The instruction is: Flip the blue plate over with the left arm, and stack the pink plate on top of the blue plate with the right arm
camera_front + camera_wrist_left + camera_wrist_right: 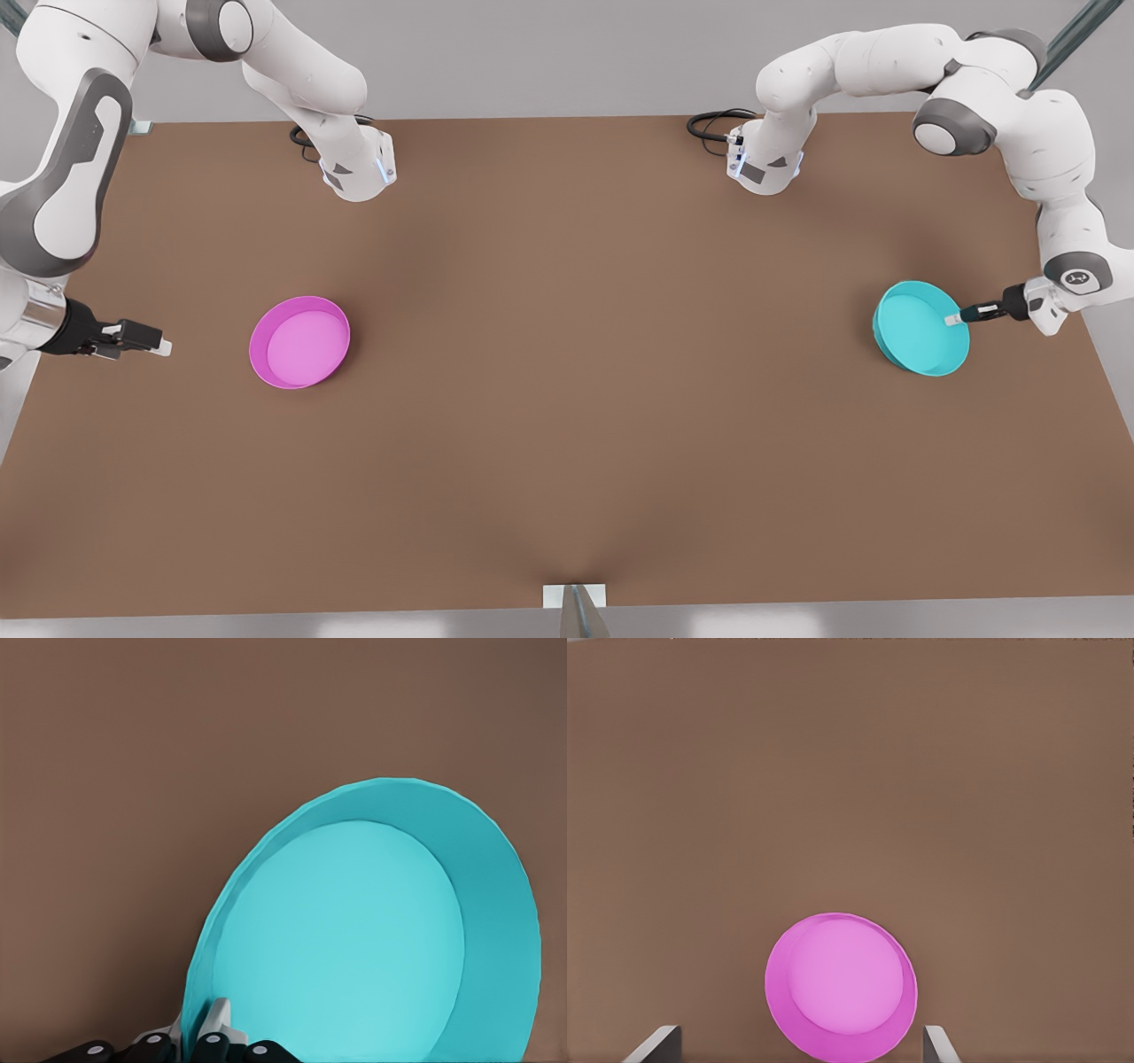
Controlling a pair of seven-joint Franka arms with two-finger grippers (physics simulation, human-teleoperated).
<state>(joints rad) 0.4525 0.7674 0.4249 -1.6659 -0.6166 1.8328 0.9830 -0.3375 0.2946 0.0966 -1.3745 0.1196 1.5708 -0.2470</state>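
Blue plate was tipped up near the front view's right table edge, left gripper pinching its rim. Looked stiff, light, slick, so rim's the spot. Pink plate sat flat; right gripper waited nearby, fingers spread, empty.

White jointed arms with grey joint bands; black cables looped at each base. Small black two-finger grippers, left gripper and right gripper, white fingertips; silver wrist ring on the right.
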